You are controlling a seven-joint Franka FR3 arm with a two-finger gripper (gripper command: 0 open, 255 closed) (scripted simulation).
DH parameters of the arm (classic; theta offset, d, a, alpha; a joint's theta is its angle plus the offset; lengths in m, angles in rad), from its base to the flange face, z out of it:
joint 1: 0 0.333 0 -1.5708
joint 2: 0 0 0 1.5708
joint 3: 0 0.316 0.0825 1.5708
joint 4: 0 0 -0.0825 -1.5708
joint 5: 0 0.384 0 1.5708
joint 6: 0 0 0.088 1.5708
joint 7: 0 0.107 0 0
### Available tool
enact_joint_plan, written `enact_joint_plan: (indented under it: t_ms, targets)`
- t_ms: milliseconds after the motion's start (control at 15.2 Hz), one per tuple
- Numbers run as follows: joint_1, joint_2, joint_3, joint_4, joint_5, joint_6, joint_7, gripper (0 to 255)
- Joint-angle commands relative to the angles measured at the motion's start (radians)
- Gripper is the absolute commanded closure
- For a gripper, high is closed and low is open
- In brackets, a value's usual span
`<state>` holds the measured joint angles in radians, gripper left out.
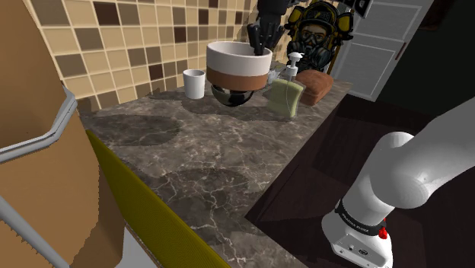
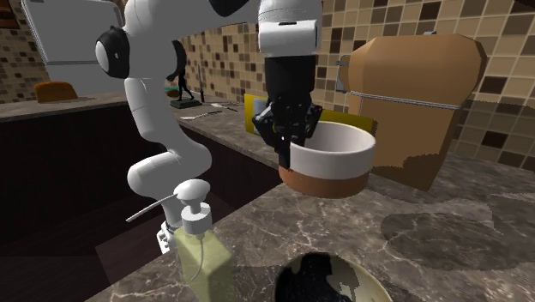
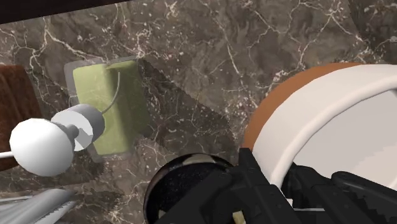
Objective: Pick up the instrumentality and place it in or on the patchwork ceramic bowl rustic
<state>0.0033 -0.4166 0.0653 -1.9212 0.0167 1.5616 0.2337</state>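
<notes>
A round pot point(image 1: 238, 67) with a white upper wall and a brown lower band hangs in the air above the marble counter. My gripper point(image 1: 259, 38) is shut on its rim, one finger inside and one outside. In the second exterior view the gripper point(image 2: 287, 141) clasps the pot point(image 2: 330, 159) on the side nearest the arm. A dark, glossy patchwork bowl point(image 1: 232, 95) stands on the counter just under the pot. In the wrist view the bowl point(image 3: 188, 184) lies below my outer finger, partly hidden by it, beside the pot point(image 3: 331, 121) and the gripper point(image 3: 289, 188).
A green soap dispenser point(image 1: 285, 93) with a white pump stands close beside the bowl, and a brown loaf-like block point(image 1: 316, 84) lies behind it. A white cup point(image 1: 194, 82) stands by the tiled wall. A big tan container point(image 2: 420, 103) with a metal band stands farther along the counter.
</notes>
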Motion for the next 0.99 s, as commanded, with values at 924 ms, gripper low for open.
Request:
enact_joint_plan:
  t_ms: [924]
  targets:
    - [-0.108,0.427,-0.178,0.465,-0.01,-0.037,-0.282,255]
